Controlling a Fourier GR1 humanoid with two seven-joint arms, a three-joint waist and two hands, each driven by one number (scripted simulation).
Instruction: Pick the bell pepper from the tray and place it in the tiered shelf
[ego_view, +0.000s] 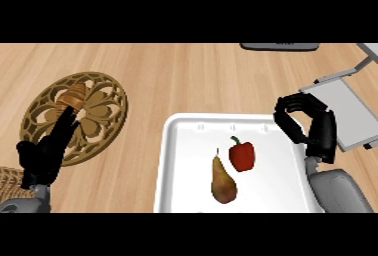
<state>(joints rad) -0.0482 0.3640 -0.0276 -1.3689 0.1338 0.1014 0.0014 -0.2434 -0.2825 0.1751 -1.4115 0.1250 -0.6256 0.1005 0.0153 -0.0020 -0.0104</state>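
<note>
A red bell pepper (242, 155) with a green stem lies in the middle of the white tray (184, 150), just right of a brown pear (222, 182). My right hand (314, 127) hovers over the tray's right rim, to the right of the pepper and not touching it, fingers curled and holding nothing. The grey tiered shelf (343, 105) stands right behind that hand at the view's right edge. My left hand (46, 150) rests at the far left with straight fingers pointing up.
A round carved wooden trivet (88, 115) lies at the left with a croissant (72, 95) on it. A wicker basket's corner (9, 175) shows at the lower left. A dark grey object (279, 46) sits at the top edge.
</note>
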